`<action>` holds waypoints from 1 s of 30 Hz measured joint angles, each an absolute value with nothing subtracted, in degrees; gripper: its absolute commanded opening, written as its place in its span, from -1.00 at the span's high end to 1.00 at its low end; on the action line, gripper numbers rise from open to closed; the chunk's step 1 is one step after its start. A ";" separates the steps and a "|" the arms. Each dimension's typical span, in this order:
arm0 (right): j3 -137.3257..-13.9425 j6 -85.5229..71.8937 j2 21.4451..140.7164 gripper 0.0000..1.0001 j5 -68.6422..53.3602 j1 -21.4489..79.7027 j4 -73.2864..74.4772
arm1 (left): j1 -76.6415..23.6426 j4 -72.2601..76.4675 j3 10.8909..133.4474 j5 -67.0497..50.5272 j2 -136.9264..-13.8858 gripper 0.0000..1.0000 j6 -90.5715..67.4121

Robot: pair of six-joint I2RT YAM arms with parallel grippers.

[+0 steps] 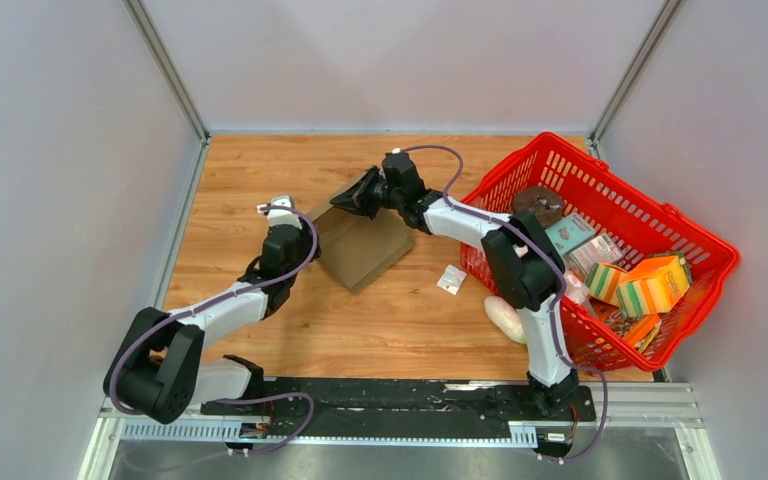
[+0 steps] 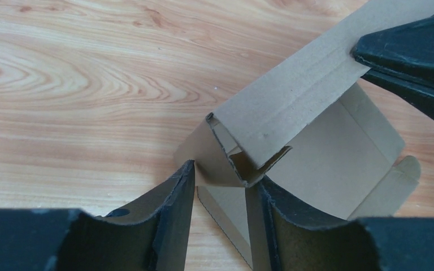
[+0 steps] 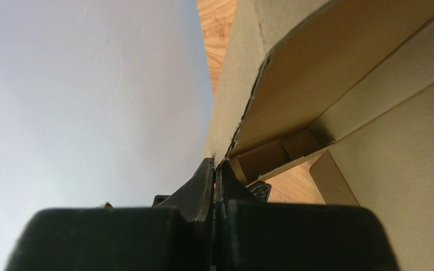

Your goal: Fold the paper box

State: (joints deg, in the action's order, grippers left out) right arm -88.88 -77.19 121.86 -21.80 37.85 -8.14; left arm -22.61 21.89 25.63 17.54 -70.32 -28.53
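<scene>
Assembly of the paper box (image 1: 365,250) is partly done. In the left wrist view one long side wall is folded up and doubled over, with crease lines running along it, and its near corner stands as a formed edge. The floor panel lies open to the camera. A small rounded tab at the right of that view is loose, and a further flap lies flat under the near corner. No lid is closed over the floor. By judgement, the other walls, the tabs and the closure are yet to be done.

Location: the box rests on the wooden table (image 1: 260,170), about mid-table, to the left of the red basket (image 1: 615,180).

Right gripper (image 1: 355,195): jaws closed on the upper edge of the raised wall at the far end of the box. The right wrist view shows the cardboard pinched between the two pads.

Left gripper (image 2: 223,178): jaws apart, straddling the near corner of the same wall. The corner sits between the two fingers and close to the right one. No clamp on the card is visible.
</scene>
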 measured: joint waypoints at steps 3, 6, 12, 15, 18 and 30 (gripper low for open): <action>-88.88 -77.19 121.86 1.00 -21.54 37.95 -8.12 | -23.64 21.93 26.87 18.72 -72.84 0.38 -27.70; -88.88 -77.30 121.86 1.00 -20.95 37.95 -8.29 | -26.11 20.51 28.14 24.62 -73.30 0.64 -26.48; -88.88 -77.82 121.86 1.00 -20.53 38.15 -8.43 | -29.89 17.17 31.16 36.32 -76.27 0.74 -26.68; -88.88 -78.04 121.86 1.00 -20.36 38.44 -8.43 | -29.91 16.38 32.45 38.92 -77.95 0.53 -27.57; -88.88 -78.17 121.84 1.00 -20.23 38.59 -8.40 | -30.00 16.53 32.80 39.64 -79.11 0.42 -28.12; -86.02 -79.83 121.82 1.00 -19.59 38.76 -11.20 | -30.35 12.60 37.87 45.60 -84.66 0.93 -28.91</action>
State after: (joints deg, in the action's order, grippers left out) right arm -86.02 -79.83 121.82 -19.59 38.76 -11.20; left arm -30.35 12.60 37.87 45.60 -84.66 -28.91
